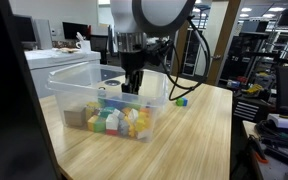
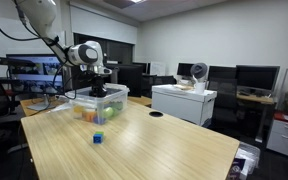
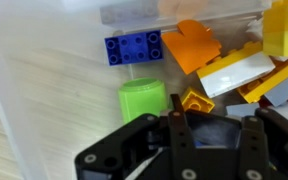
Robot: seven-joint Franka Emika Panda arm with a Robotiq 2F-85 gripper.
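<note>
Toy blocks [image 1: 112, 120] lie heaped in a clear plastic bin [image 1: 59, 85] on the wooden worktop [image 1: 199, 135], with the end effector [image 1: 132, 88] lowered into the bin just above them. Its jaws are clenched; whether they pinch a piece cannot be told, and the wrist view shows a green block [image 3: 142, 98] and a blue block [image 3: 134, 48] just ahead. One stray block [image 1: 181, 101] sits outside the bin.

One plastic bin [image 1: 62, 84], one loose block [image 1: 181, 101], one table [image 1: 199, 140].
</note>
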